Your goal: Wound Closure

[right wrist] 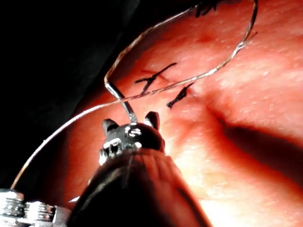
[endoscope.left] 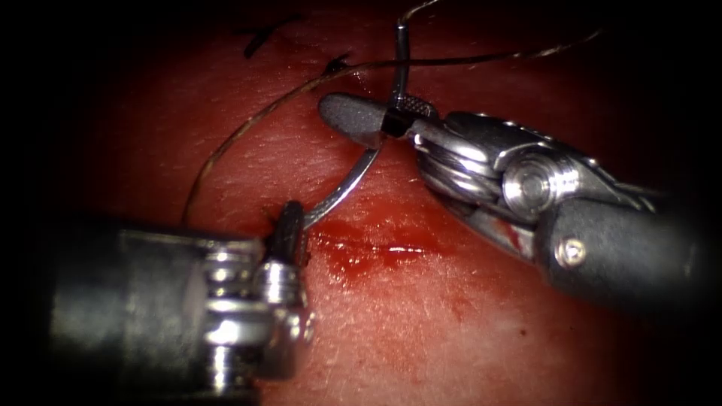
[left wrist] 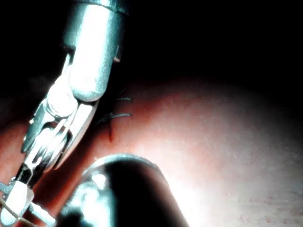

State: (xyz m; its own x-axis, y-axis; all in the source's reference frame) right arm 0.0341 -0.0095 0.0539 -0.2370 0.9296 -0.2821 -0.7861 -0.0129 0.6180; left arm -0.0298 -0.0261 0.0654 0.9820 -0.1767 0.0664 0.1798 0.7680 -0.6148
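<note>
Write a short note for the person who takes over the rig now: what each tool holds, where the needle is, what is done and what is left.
Right tool: jaws shut on the needle near its thread end.
Left tool: at the needle's other end, by the cut; grip unclear.
Needle: arcs between the tools above the tissue; not visibly in it.
Thread: loops from the needle over the tissue.
Done: at least three knots tied.
Left: the cut with red fluid is open.
</note>
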